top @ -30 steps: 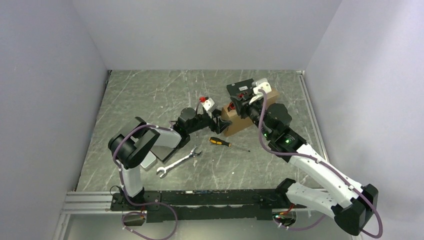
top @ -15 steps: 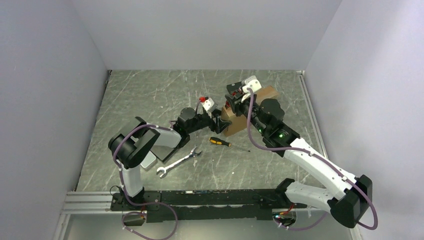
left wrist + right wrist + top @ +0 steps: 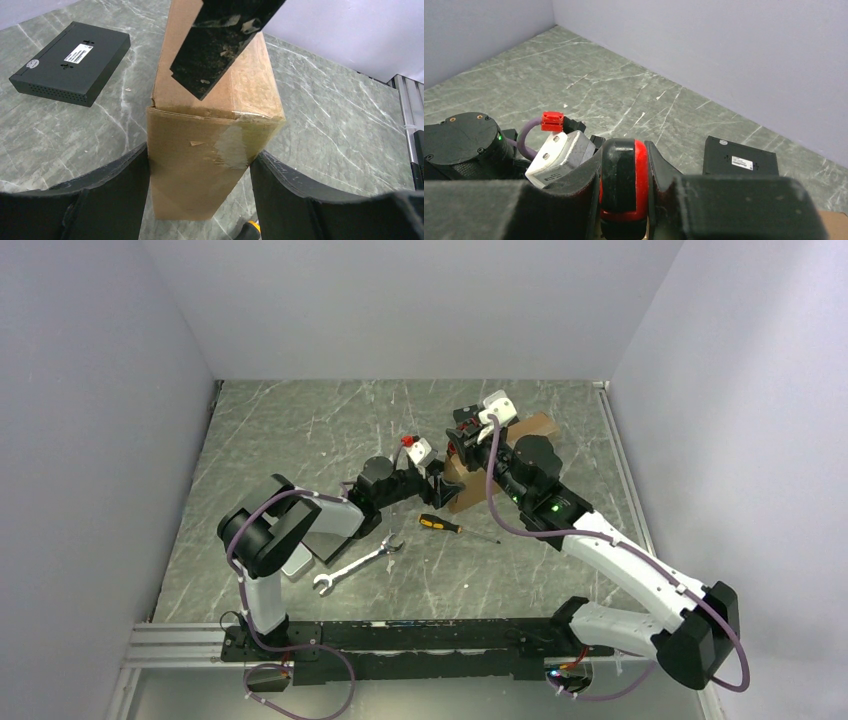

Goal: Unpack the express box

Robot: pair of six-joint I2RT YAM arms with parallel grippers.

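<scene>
Express box point(image 3: 215, 150), plain brown cardboard mailer, sits right of centre on grey-green marbled tabletop point(image 3: 325, 115), near small black flat labelled box point(image 3: 70, 62). We see left gripper point(image 3: 200, 165) clamped on its taped end. Right gripper point(image 3: 624, 152) pinches red-and-black rounded tool point(image 3: 640, 175) above it.

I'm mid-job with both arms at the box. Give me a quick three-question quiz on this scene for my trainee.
1. True or false: the left gripper straddles the express box.
2. The right gripper holds: A) nothing; B) a red and black tool; C) the express box.
3. What colour is the flat labelled box?
Key: 1 true; 2 B; 3 black.
</scene>
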